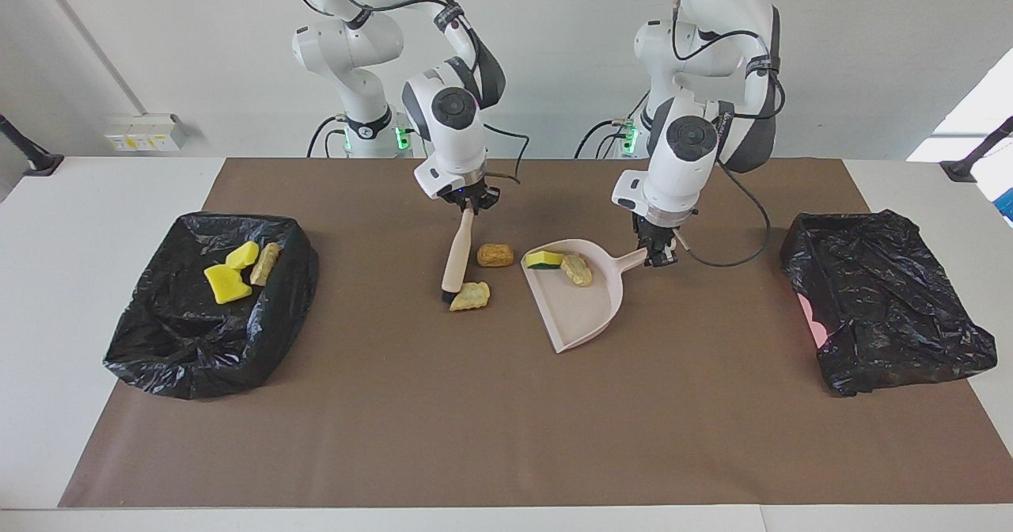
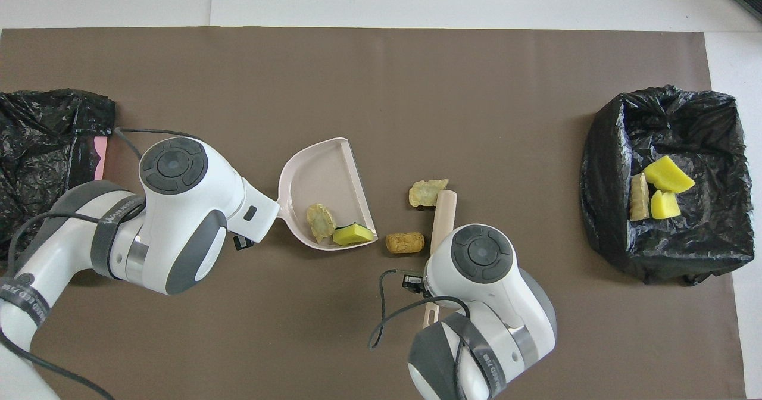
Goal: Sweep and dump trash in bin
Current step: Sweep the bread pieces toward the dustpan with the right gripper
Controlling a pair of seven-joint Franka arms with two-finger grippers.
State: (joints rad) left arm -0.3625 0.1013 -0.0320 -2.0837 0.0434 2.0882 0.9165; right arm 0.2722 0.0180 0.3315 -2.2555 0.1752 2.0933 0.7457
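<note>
The pale lump (image 1: pixel 470 296), touching the brush (image 1: pixel 457 259) clamped in the right gripper (image 1: pixel 468 206), lies toward the dustpan (image 1: pixel 582 310), whose handle is clamped in the left gripper (image 1: pixel 657 256).

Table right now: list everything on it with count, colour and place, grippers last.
Loose trash: 2. Brown lump and pale yellow-green scrap, on the mat between brush and dustpan.
Trash in dustpan: 2. Yellow-green sponge, tan lump.
Trash in bin: 3. Two yellow pieces, one tan.
Dustpan: 1, pale pink, mid-table.
Brush: 1, beige handle, bristles against the pale scrap.
Lined bin: 1, black, right arm's end.
Second bin: 1, black, left arm's end.
Mat: 1, brown.
Right gripper: shut on brush handle.
Left gripper: shut on dustpan handle.
</note>
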